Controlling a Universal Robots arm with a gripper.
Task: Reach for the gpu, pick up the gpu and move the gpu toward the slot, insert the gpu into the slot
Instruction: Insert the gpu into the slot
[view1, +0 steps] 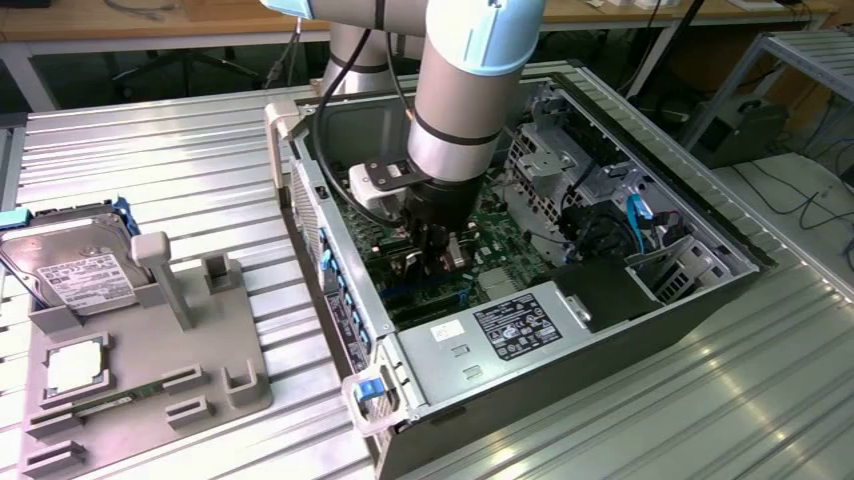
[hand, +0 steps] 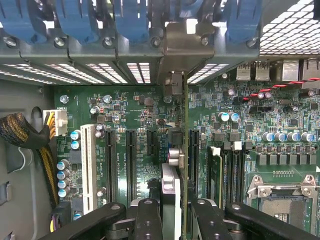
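1. Inside the open computer case (view1: 694, 235), gripper (hand: 175, 210) clamps the gpu (hand: 176, 150) edge-on, bracket toward the rear slot covers.
2. Pick-up and carry look done.
3. Card stands over the motherboard (hand: 130, 107) slot (hand: 151, 145); seating cannot be confirmed, insertion apparently unfinished.

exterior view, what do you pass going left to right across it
hard drive → grey fixture tray → blue latch on the case corner → end effector down over the motherboard → power supply label → blue cable
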